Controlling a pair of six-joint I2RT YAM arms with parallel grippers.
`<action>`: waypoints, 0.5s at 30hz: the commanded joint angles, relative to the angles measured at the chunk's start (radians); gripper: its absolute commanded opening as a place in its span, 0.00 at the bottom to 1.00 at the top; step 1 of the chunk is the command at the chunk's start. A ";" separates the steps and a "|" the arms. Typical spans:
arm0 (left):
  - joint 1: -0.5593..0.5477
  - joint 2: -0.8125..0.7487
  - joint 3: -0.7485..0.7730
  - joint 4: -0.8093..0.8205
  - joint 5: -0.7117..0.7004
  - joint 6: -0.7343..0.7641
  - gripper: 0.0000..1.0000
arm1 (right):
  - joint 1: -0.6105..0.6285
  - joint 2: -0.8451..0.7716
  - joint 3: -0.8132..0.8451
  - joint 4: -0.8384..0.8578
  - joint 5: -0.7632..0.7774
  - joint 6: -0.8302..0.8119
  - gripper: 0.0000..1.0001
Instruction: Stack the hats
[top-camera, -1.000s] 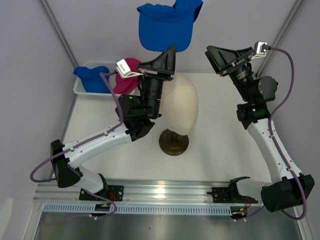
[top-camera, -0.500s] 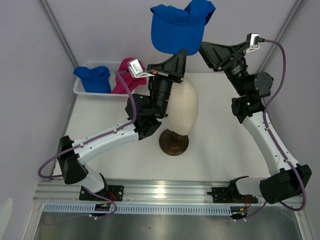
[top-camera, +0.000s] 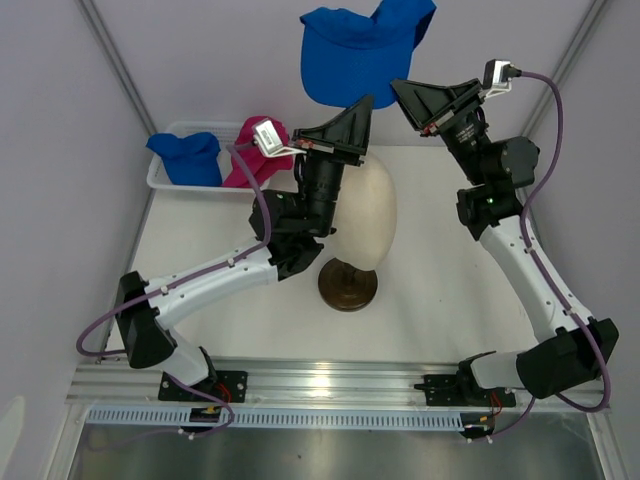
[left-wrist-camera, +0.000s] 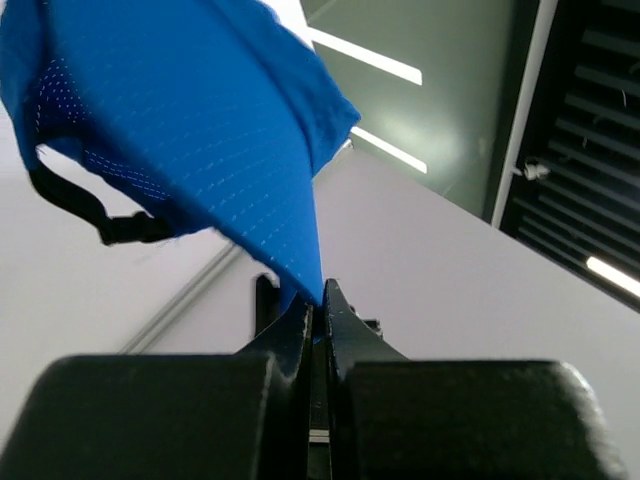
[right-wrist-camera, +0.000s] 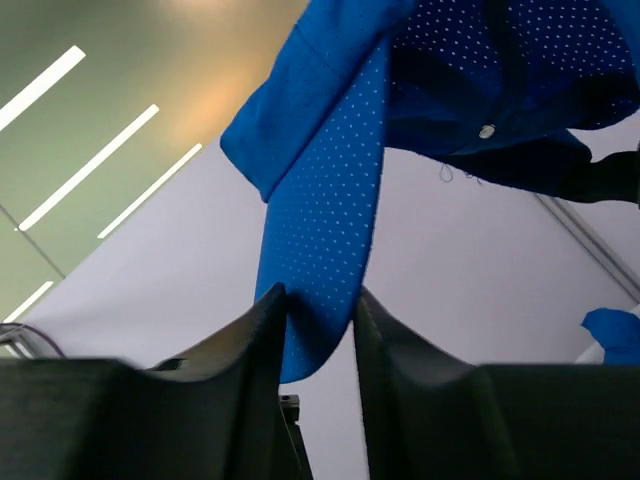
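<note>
Right gripper (right-wrist-camera: 318, 300) newly astride edge of raised blue hat (right-wrist-camera: 330, 190)

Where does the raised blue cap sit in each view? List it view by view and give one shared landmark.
Top external: the blue cap is at top centre, above the mannequin head.
Left wrist: upper left, its edge pinched in the shut left gripper.
Right wrist: upper right, with a fold hanging between the fingers of the right gripper.
Shared landmark: the pale wall behind the cap.
</note>
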 joint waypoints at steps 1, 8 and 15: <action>-0.006 0.016 0.013 0.067 -0.009 0.004 0.01 | 0.013 0.006 0.033 0.083 0.014 0.038 0.26; -0.007 -0.033 -0.045 0.128 -0.045 0.068 0.29 | 0.011 0.004 0.096 -0.050 -0.044 -0.063 0.00; 0.078 -0.306 -0.121 -0.228 -0.070 0.132 0.79 | -0.053 0.067 0.340 -0.316 -0.301 -0.221 0.00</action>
